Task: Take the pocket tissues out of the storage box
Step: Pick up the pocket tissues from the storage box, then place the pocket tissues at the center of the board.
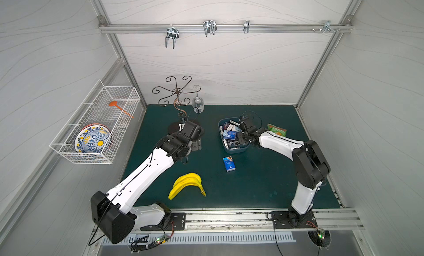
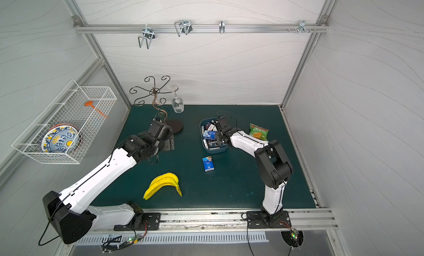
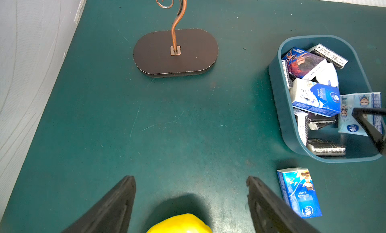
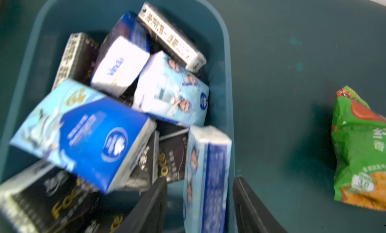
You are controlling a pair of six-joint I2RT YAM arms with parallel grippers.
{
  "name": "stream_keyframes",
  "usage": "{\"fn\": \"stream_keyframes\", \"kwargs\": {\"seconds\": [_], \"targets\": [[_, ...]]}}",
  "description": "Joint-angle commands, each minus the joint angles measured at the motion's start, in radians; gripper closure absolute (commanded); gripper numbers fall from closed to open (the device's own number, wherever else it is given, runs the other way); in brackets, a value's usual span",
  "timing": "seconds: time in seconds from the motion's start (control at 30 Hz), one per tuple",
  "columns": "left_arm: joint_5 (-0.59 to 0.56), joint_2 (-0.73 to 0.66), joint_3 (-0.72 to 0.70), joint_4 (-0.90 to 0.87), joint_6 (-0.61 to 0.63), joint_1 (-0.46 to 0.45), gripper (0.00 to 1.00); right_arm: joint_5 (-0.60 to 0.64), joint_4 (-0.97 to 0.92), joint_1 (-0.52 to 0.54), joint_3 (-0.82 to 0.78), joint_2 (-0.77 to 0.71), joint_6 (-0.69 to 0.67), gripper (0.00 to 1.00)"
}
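- Your right hand (image 4: 201,178) hangs over the storage box (image 1: 237,149). Its fingers are parted around one pale blue packet (image 4: 208,154), which stands on edge against the wall nearest the snack bag (image 1: 277,129). You cannot tell whether they pinch it.
- That packet's long axis runs along the fingers, so a straight lift looks enough.
- Your left hand (image 3: 190,177) is spread wide and empty, well apart from the box.
- Count: one box, with roughly ten pocket tissues (image 4: 87,135) inside, some buried. One loose packet (image 1: 229,164) lies on the worktop (image 1: 263,174).

Mat (image 1: 263,186), storage box (image 1: 236,150), tissue packet (image 1: 229,164), bananas (image 1: 187,184)
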Motion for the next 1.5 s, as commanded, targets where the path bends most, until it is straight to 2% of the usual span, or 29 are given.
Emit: {"fn": "stream_keyframes", "kwargs": {"seconds": [0.0,0.2,0.47,0.6,0.7,0.87,1.0,1.1,1.2,1.47], "targets": [[-0.011,-0.022,0.014,0.024,0.002,0.004,0.12,0.024,-0.027,-0.005,0.026,0.038,-0.04,0.46],[-0.018,-0.015,0.016,0.024,0.006,0.004,0.12,0.036,0.011,-0.005,0.004,0.036,-0.051,0.65],[-0.019,-0.009,0.016,0.027,0.003,0.004,0.12,0.087,0.018,0.015,-0.012,-0.084,-0.077,0.68],[-0.021,-0.009,0.016,0.027,0.001,0.004,0.12,0.074,-0.019,0.026,-0.018,-0.168,-0.083,0.68],[-0.023,-0.011,0.017,0.024,0.002,0.005,0.12,-0.013,-0.088,0.03,-0.048,-0.247,-0.047,0.69],[-0.021,-0.022,0.015,0.024,0.002,0.004,0.12,-0.319,-0.195,0.028,-0.178,-0.365,0.055,0.73],[-0.006,-0.029,0.015,0.027,-0.006,0.004,0.12,-0.484,-0.143,0.036,-0.363,-0.475,0.162,0.74],[0.008,-0.033,0.013,0.032,-0.011,0.004,0.13,-0.553,-0.054,0.04,-0.497,-0.536,0.233,0.74],[0.017,-0.031,0.016,0.039,-0.019,0.004,0.13,-0.565,0.05,0.04,-0.586,-0.529,0.293,0.76],[0.014,-0.032,0.023,0.029,-0.026,0.005,0.13,-0.59,0.259,0.022,-0.633,-0.389,0.377,0.76]]}}
